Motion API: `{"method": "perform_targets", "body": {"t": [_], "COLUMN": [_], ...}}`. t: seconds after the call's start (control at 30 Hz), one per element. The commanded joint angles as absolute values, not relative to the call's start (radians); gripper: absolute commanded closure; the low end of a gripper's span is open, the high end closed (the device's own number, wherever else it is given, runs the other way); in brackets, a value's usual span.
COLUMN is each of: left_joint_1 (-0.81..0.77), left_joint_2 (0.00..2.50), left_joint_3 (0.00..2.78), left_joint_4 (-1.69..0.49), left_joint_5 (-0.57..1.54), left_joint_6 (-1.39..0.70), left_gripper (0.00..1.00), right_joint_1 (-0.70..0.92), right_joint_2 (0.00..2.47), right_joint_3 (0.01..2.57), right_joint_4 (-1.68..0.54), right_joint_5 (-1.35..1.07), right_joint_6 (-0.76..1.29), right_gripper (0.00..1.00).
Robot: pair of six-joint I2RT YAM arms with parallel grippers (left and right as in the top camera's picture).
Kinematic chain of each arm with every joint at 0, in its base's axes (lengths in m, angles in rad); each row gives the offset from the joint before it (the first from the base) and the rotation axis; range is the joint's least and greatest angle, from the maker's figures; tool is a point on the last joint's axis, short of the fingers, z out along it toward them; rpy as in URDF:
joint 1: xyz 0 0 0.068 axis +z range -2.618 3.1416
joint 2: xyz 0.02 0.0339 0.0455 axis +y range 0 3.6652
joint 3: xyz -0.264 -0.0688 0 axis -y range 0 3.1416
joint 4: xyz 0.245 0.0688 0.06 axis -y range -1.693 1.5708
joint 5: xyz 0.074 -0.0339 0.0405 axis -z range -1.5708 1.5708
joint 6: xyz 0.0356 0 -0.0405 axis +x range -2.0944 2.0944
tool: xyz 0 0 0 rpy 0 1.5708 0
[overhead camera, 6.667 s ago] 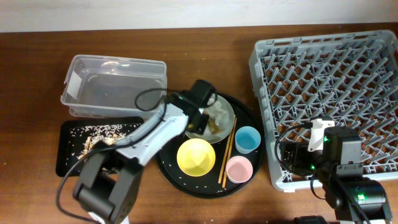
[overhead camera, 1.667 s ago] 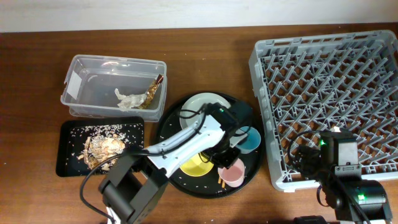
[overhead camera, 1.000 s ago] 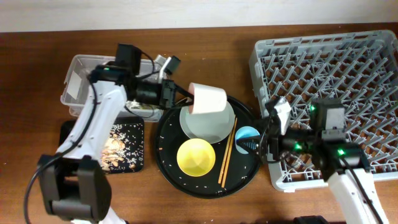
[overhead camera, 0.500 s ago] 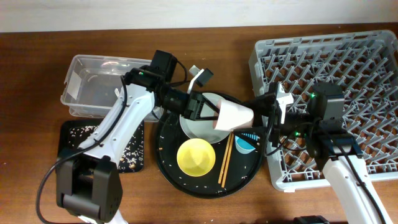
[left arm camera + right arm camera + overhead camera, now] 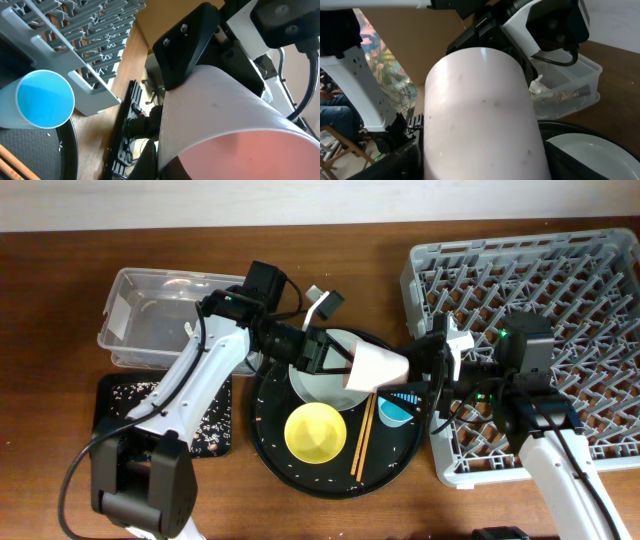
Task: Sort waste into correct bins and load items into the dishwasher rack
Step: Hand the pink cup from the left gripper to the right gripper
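Overhead view of a wooden table where two robot arms meet above a round black tray [image 5: 268, 452].

Nearest on that tray sit a small yellow bowl [image 5: 316, 431] and two wooden chopsticks [image 5: 361, 442], lying side by side just right of the bowl. At near left, a shallow black tray [image 5: 112, 395] holds brownish food scraps with pale crumbs [image 5: 205, 420].

Further back, a light-blue cup [image 5: 394, 407] sits at the round tray's right edge, partly hidden under the right arm. Just beyond it a pink cup [image 5: 378, 367] hangs in the air, lying horizontal over a grey plate [image 5: 312, 383]. Its mouth points left and its base points right.

The left gripper [image 5: 336, 362] is clamped on the mouth end. The right gripper [image 5: 421, 366] has its fingers spread around the base end, but whether they are pressing the cup cannot be told. This looks like a handover, probably because the dishwasher rack [image 5: 540, 290] stands at the right, on the right arm's side.

The left arm rises from near left, crosses the corner of the clear tub [image 5: 150, 320], then bends so its fingers point right. The right arm reaches over the rack, with its wrist turned left.

At far left, the tub holds crumpled tissue [image 5: 538, 85].
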State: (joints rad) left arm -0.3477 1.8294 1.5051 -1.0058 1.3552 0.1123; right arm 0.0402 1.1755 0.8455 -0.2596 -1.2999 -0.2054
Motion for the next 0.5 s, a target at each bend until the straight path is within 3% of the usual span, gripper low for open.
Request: {"method": "perform_targets", "body": {"t": [0.0,0.47], "left_joint_1": [-0.348,-0.348], "left_joint_2": [1.837,1.837], "left_joint_3": [1.504,1.504], "left_joint_4": [-1.002,-1.003], "left_joint_5": [1.385,1.212], "left_joint_6": [0.129,0.121], "left_gripper": [1.00,0.90], "right_joint_1": [0.046,0.046], "right_joint_2": [1.179,1.179], "right_joint_3": [0.858,0.858], "right_joint_4": [-0.273,-0.273], "right_joint_5": [-1.328,-1.328], "right_joint_6": [-0.202,-0.202], "right_gripper": [0.28,0.39]}}
